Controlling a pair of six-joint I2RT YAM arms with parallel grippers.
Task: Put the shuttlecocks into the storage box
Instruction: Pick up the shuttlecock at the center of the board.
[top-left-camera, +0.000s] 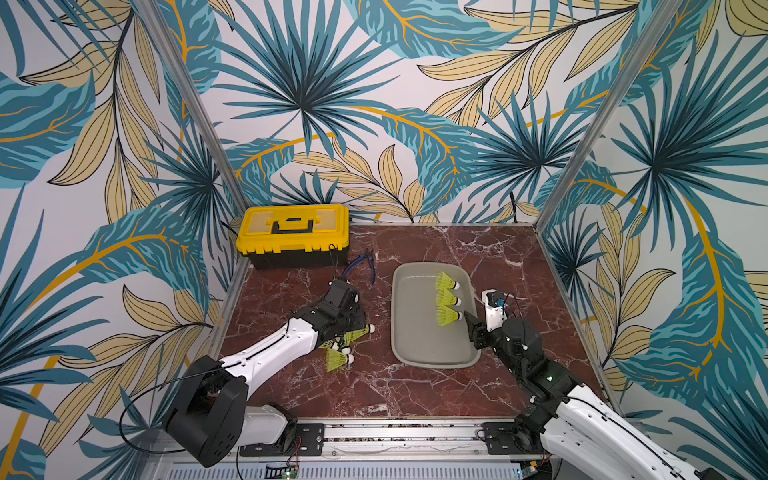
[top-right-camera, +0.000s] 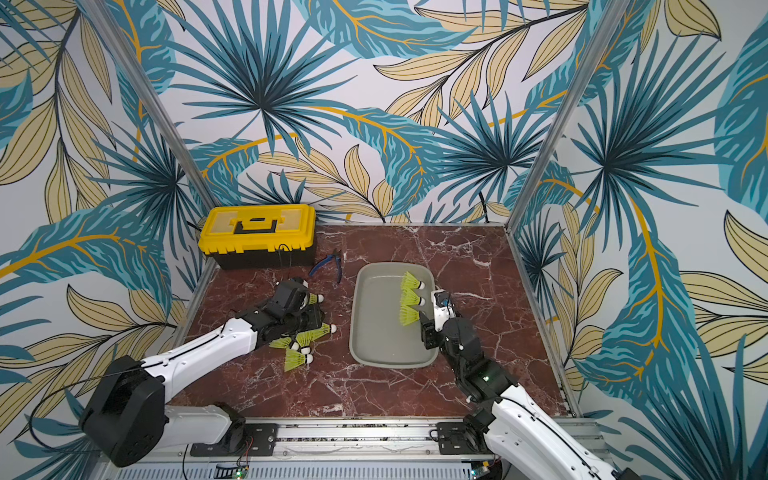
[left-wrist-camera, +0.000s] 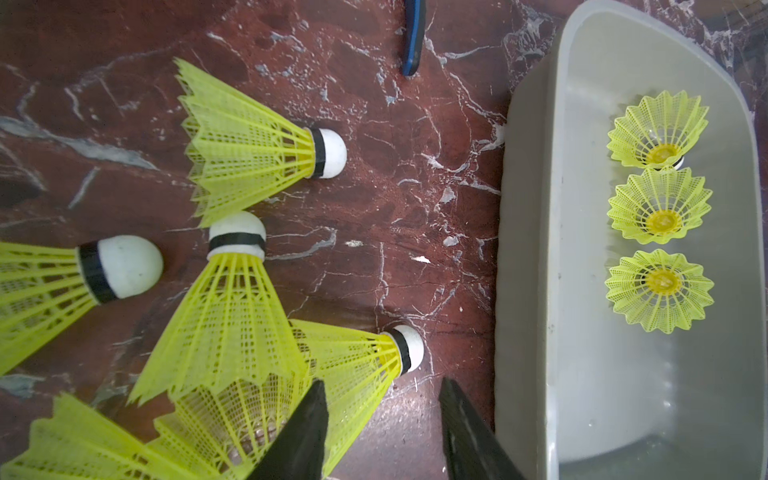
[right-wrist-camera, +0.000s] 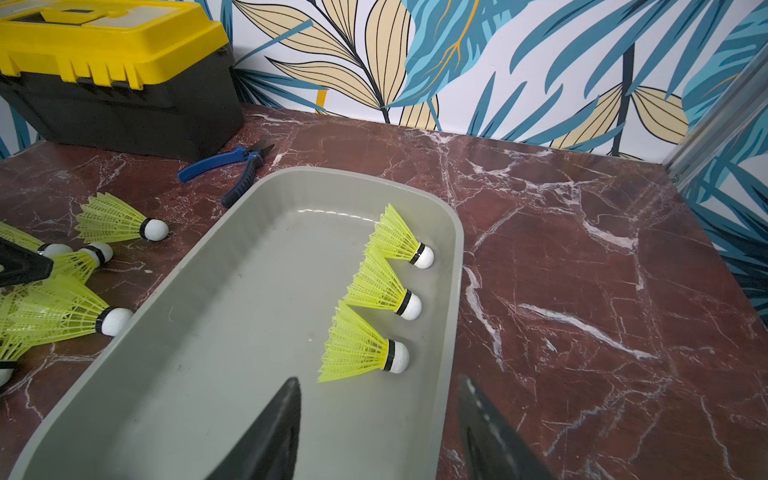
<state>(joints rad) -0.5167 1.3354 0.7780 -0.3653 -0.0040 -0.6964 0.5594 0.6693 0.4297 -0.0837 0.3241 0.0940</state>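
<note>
3 neon yellow-green plastic shuttlecocks (top-left-camera: 445, 297) line the shallow grey plastic storage box (top-left-camera: 415, 328), centre-right in both top views. My left arm (top-left-camera: 274, 349) partly hides the loose ones (left-wrist-camera: 232, 324) there; the left wrist view shows them, 1 skirt edge between my left gripper's (left-wrist-camera: 382, 382) part-spread jaws, ungripped. Right gripper (right-wrist-camera: 381, 379) gapes empty over the box rim; blue-handled pliers (top-left-camera: 372, 270) lie upper left of the box.

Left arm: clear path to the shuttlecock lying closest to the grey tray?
Likely yes. The left gripper hangs open right at that shuttlecock, nothing covering it. A neighbouring shuttlecock overlaps its skirt and may get dragged; the tray wall stands apart.
</note>
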